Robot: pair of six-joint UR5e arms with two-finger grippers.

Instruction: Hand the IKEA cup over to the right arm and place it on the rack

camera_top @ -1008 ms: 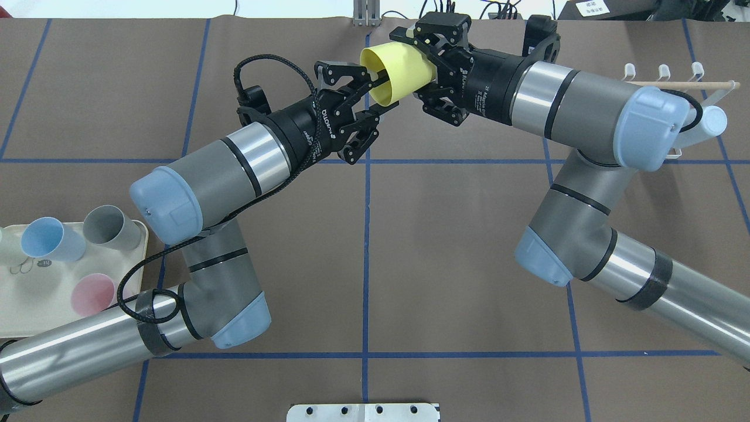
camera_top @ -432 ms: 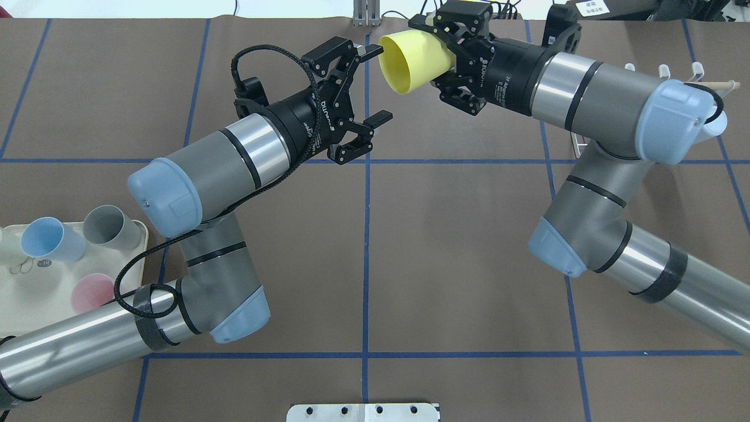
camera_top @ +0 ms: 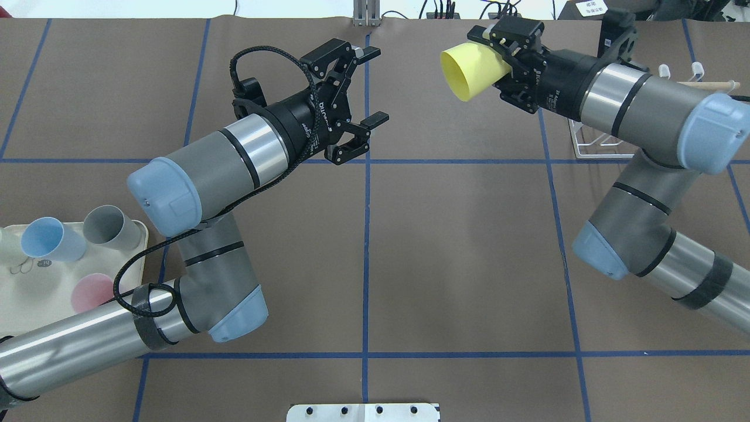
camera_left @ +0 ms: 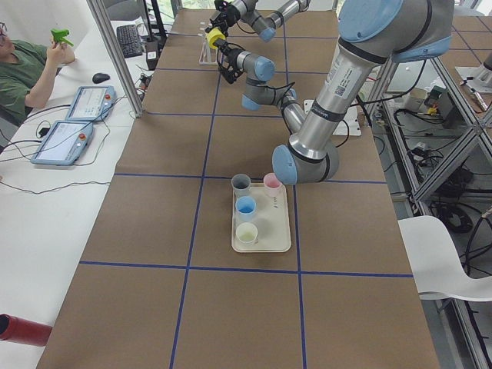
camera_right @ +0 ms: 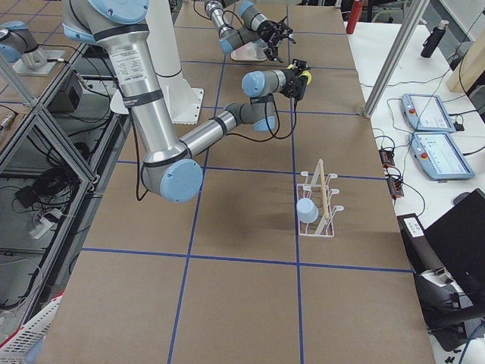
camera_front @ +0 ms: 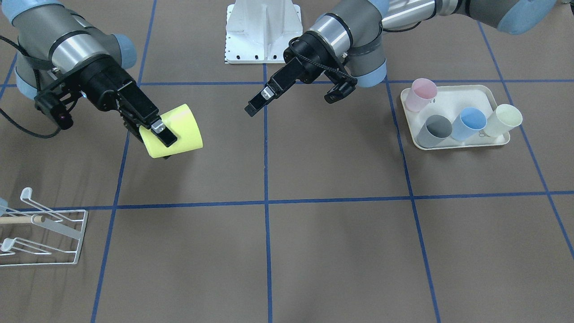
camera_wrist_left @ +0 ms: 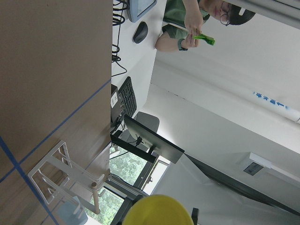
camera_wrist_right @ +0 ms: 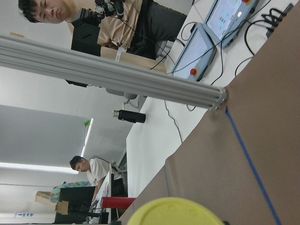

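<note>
Clock readings: taken on the overhead view.
Cup: yellow cup [camera_top: 471,73], smooth matt plastic, round and tapered. It lies sideways in the air at 1 o'clock, with its mouth toward 9 o'clock.
Right gripper [camera_top: 501,67]: black, two fingers clamped on the cup's narrow base end.
Right arm [camera_top: 636,105]: silver-grey tube with pale blue caps. The elbow is bent and the wrist reaches toward 10 o'clock.
Left gripper [camera_top: 375,87]: at 12 o'clock, jaws spread wide with nothing between them, well apart from the cup.
Rack [camera_right: 320,205]: white wire with slanted prongs and a light wooden rod [camera_right: 323,186], at 2 o'clock. A pale blue cup [camera_right: 306,211] hangs on it.
Tray [camera_front: 462,96]: cream with rounded corners, at 8 o'clock. It holds a pink cup [camera_front: 421,93], a grey cup [camera_front: 435,130], a blue cup [camera_front: 468,123] and a cream cup [camera_front: 504,120].
Table [camera_top: 457,252]: brown paper with a blue tape grid.
</note>
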